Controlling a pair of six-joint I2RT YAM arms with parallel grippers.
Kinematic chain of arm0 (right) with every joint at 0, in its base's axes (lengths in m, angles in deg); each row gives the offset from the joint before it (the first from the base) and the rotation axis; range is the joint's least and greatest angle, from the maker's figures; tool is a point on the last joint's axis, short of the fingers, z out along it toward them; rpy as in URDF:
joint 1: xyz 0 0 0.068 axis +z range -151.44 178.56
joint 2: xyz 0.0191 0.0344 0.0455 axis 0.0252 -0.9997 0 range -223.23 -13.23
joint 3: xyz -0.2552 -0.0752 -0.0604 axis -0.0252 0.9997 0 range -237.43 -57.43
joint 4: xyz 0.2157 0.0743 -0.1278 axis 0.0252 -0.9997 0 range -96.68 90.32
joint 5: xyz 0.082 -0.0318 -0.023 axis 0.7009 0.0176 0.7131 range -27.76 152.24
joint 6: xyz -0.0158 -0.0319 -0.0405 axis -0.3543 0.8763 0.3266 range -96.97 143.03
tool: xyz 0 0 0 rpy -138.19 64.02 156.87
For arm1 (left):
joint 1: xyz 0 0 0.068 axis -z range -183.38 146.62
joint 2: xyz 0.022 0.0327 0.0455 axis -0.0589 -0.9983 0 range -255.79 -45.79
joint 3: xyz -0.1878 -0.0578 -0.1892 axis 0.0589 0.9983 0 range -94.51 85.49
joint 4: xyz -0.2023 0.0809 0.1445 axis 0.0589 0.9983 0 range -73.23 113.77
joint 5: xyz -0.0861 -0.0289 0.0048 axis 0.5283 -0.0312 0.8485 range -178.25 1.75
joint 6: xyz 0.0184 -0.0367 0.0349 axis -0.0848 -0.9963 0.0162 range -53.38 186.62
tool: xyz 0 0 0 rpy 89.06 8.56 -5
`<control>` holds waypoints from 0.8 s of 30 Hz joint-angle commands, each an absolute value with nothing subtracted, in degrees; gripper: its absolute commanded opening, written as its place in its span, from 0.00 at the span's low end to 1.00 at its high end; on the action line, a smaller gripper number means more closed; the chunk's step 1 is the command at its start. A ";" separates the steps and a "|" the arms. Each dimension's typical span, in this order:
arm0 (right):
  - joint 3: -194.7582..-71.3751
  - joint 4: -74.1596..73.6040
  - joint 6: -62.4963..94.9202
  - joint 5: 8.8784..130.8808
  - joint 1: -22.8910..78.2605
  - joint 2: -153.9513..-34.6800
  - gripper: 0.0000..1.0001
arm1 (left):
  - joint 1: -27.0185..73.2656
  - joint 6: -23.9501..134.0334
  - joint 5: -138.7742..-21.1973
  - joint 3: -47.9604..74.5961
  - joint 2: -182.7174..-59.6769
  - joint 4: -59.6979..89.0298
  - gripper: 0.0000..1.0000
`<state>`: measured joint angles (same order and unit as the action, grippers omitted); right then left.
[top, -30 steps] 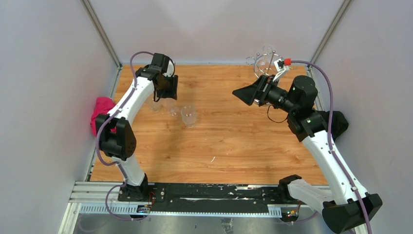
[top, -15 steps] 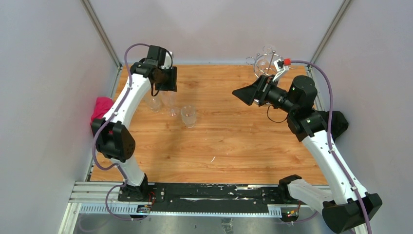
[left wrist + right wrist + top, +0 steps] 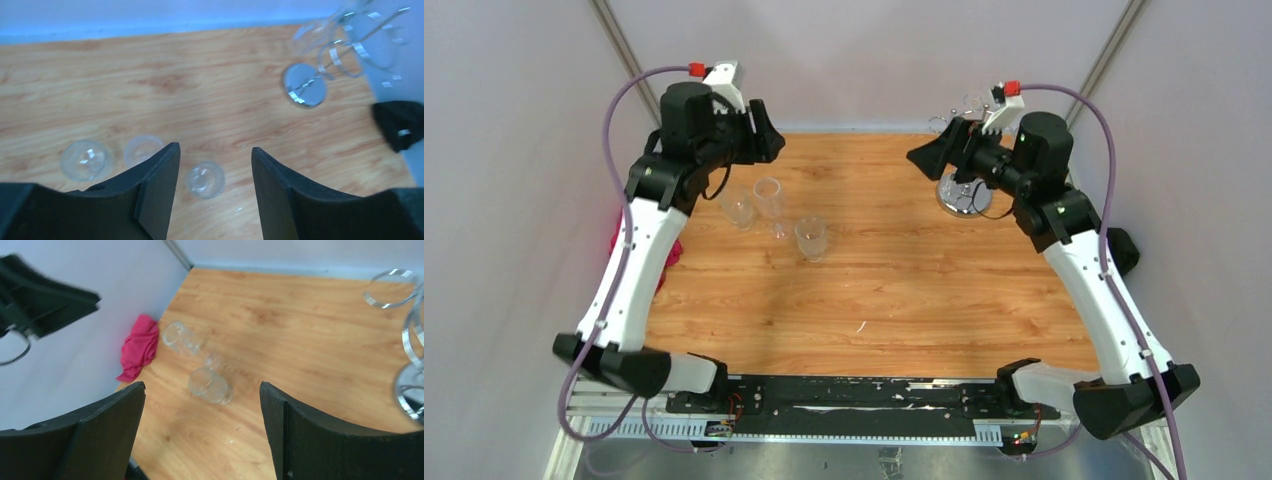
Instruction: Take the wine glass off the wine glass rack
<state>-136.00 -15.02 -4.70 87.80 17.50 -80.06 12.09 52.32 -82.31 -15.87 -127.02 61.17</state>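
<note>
The wine glass rack point(image 3: 962, 196) stands at the table's far right, a chrome stand on a round mirrored base with curled hooks; in the left wrist view the rack point(image 3: 305, 91) leans toward the upper right. A faint clear wine glass point(image 3: 307, 37) seems to hang among its hooks. My right gripper point(image 3: 929, 160) hovers open just left of the rack, nothing between its fingers point(image 3: 120, 410). My left gripper point(image 3: 762, 132) is raised at the far left, open and empty, above three clear glasses point(image 3: 769, 196) standing on the wood. The right gripper point(image 3: 201, 387) and left gripper point(image 3: 214, 150) both look down on those glasses.
The nearest standing glass point(image 3: 812, 238) is left of centre, with another glass point(image 3: 739, 208) behind it. A crumpled red cloth point(image 3: 140, 347) lies against the left wall. A black object point(image 3: 1124, 250) sits at the right edge. Grey walls close in three sides.
My left arm has lifted up and back from the glasses, its jaws opening wider. The right arm has risen and pulled toward the back, uncovering the rack's base.
</note>
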 commanded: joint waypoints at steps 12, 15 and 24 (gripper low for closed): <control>-158.74 -33.19 11.72 51.76 15.42 -96.59 0.88 | 14.54 41.37 -66.28 16.42 -104.88 18.94 0.67; -161.06 -33.91 12.57 50.12 14.65 -99.74 0.88 | 14.55 42.17 -66.98 16.39 -104.04 20.32 0.67; -166.68 -34.31 12.99 48.25 11.69 -107.47 0.87 | 14.55 42.94 -68.68 17.18 -102.10 21.17 0.67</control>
<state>-163.17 -33.03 11.78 51.06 13.52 -105.88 14.12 41.85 -67.93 16.43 -102.78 21.90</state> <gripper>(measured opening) 0.875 0.674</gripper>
